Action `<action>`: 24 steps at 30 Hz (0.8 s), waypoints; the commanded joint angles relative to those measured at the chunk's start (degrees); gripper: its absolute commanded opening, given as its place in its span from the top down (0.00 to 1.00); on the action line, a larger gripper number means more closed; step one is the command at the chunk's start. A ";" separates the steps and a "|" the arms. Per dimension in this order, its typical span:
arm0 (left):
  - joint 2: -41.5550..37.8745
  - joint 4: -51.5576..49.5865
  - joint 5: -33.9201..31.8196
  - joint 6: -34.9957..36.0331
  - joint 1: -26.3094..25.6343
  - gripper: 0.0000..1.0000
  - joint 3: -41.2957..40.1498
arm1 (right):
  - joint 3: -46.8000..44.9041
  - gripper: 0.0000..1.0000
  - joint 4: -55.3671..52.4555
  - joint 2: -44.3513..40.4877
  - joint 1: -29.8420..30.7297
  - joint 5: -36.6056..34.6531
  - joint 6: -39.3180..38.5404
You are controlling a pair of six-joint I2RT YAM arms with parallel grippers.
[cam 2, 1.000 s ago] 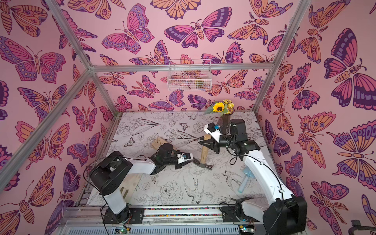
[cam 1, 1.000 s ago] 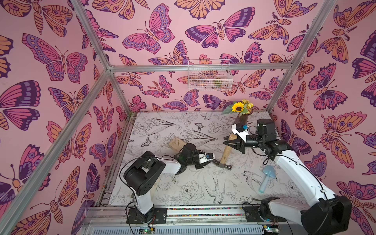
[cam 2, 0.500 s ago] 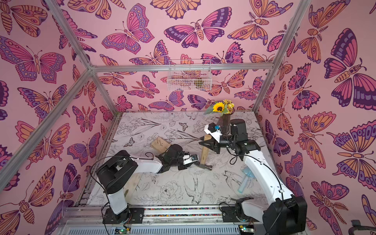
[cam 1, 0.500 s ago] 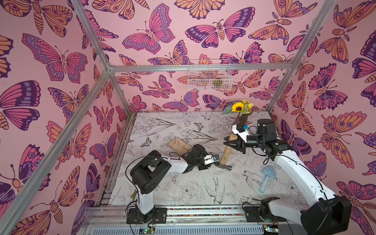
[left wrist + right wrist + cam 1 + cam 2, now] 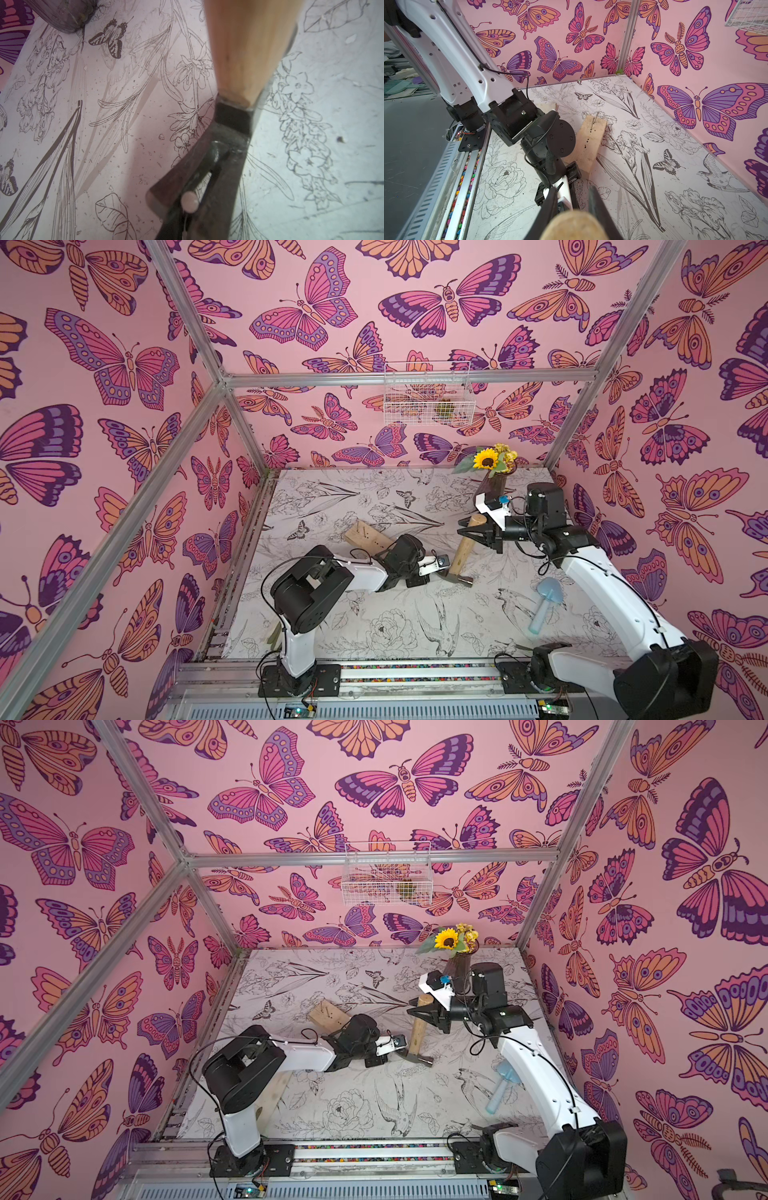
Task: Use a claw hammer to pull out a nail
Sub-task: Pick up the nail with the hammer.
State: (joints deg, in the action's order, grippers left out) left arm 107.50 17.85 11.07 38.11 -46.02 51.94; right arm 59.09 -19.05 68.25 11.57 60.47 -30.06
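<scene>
Two grippers share the hammer [image 5: 462, 553] at mid-table: the left gripper [image 5: 445, 571] pinched shut on its grey forked head (which rests on the table [image 5: 374, 497]), the right gripper [image 5: 473, 536] clamped round the pale handle's raised far end, and the nail [image 5: 595, 119] stands in the block [image 5: 361, 536] just beyond, leftward, nearer the left gripper.

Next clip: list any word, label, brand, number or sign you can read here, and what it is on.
No text can be read in any view.
Small pale sticker on the left arm joint housing: too small to read.
Dark marks on the wooden block: holes or blurred specks, no legible writing.
The walls and table cover: butterfly and flower drawings only, no lettering.
</scene>
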 commanded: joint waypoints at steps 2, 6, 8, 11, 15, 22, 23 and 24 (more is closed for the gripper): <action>-0.02 -0.44 -0.42 0.47 0.40 0.98 0.24 | 1.27 1.00 3.01 -1.57 -0.19 6.24 1.29; -2.78 -0.38 0.98 -0.05 1.31 1.00 -1.00 | 1.17 1.00 2.40 -1.76 -0.54 6.29 0.95; -4.64 -0.36 2.19 -0.56 2.26 1.00 -1.81 | 1.20 1.00 1.54 -1.95 -0.71 6.39 0.33; -7.31 -0.49 3.89 -1.25 3.67 1.00 -2.97 | 1.29 1.00 0.86 -2.22 -0.94 6.50 -0.19; -10.71 -0.57 4.92 -3.60 5.28 1.00 -4.34 | 1.30 1.00 0.67 -2.19 -1.02 6.88 -0.15; -27.52 0.44 0.70 -28.70 15.11 1.00 -11.27 | -1.14 1.00 10.97 -2.68 -0.43 4.79 9.61; -30.05 0.45 -0.47 -32.90 17.71 1.00 -12.65 | -1.30 1.00 11.29 -2.93 0.03 3.49 10.29; -32.31 0.30 -2.10 -37.55 20.68 1.00 -14.09 | -1.35 1.00 10.93 -3.28 0.86 1.64 10.08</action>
State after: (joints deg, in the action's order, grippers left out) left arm 79.70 18.22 12.93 16.56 -30.48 40.86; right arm 57.17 -15.49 67.83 11.20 61.58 -24.36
